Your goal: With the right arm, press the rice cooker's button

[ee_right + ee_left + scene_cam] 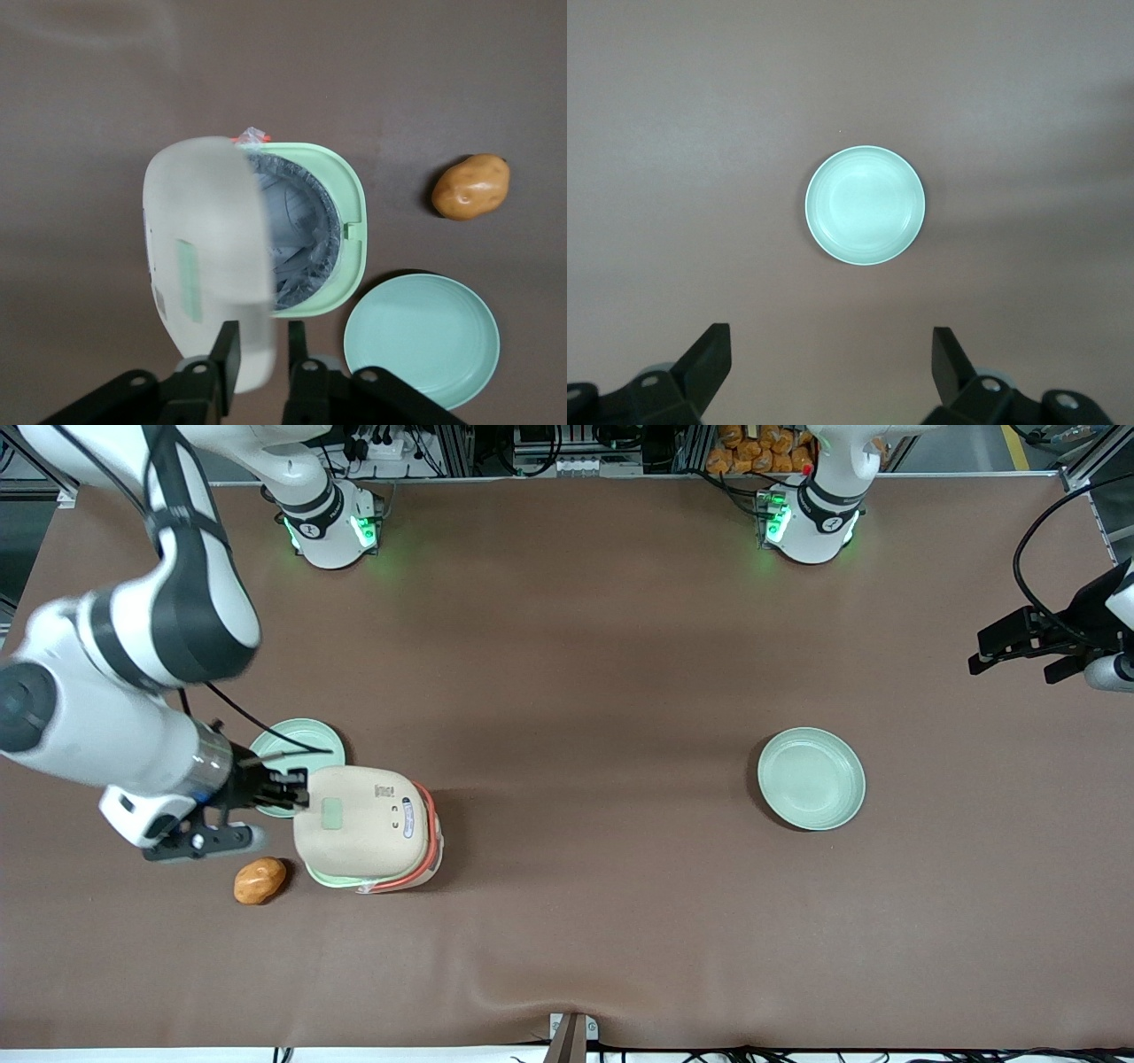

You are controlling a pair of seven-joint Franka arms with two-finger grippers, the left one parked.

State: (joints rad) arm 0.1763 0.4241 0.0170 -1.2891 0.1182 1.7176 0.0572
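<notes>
The rice cooker (381, 841) stands on the brown table with its cream lid (208, 230) raised and blurred. Its pale green rim (350, 204) and dark inner pot (301, 230) are exposed. The pale green button (332, 813) sits on the lid and also shows in the right wrist view (189, 279). The right arm (133, 646) reaches in from the working arm's end. Its gripper (299, 788) is at the lid's edge, just above it. In the right wrist view the gripper (261, 354) has its fingers nearly together, with the lid's edge showing in the narrow gap.
A pale green plate (297, 744) lies beside the cooker, partly under the gripper, and shows in the right wrist view (421, 341). A brown potato (260, 880) lies nearer the front camera, beside the cooker. Another green plate (811, 778) lies toward the parked arm's end.
</notes>
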